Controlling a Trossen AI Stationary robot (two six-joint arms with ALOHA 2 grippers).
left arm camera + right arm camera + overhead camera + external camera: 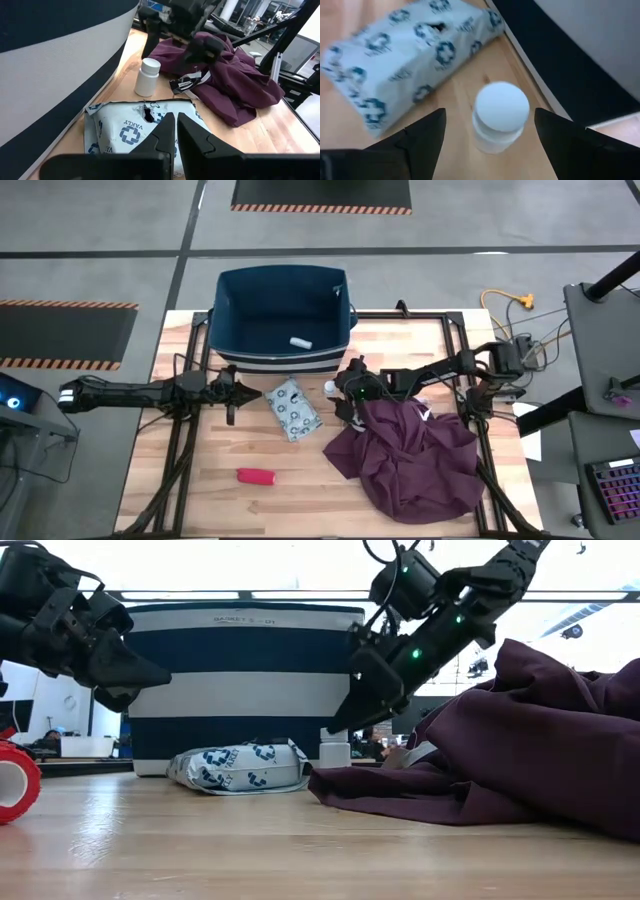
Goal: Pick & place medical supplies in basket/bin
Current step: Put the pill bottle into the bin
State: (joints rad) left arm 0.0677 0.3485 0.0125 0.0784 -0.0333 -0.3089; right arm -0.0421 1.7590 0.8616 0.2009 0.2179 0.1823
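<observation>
The dark-blue bin (280, 315) stands at the table's far edge, with one small white cylinder (300, 342) lying inside. The second white cylinder (501, 116) stands upright on the table just in front of the bin. My right gripper (489, 112) hovers open above it, a finger on either side, not touching. The pale-blue dotted packet (293, 409) lies flat in front of the bin. My left gripper (176, 117) is shut, raised beside the packet's left side. The red oblong piece (256, 476) lies near the table's near edge.
A big maroon cloth (410, 455) is heaped on the table's right half, just beside the standing cylinder (334, 750) and under my right arm. Bare wood lies between the packet (240, 768) and the red piece (15, 780). The bin's wall (245, 660) rises right behind the cylinder.
</observation>
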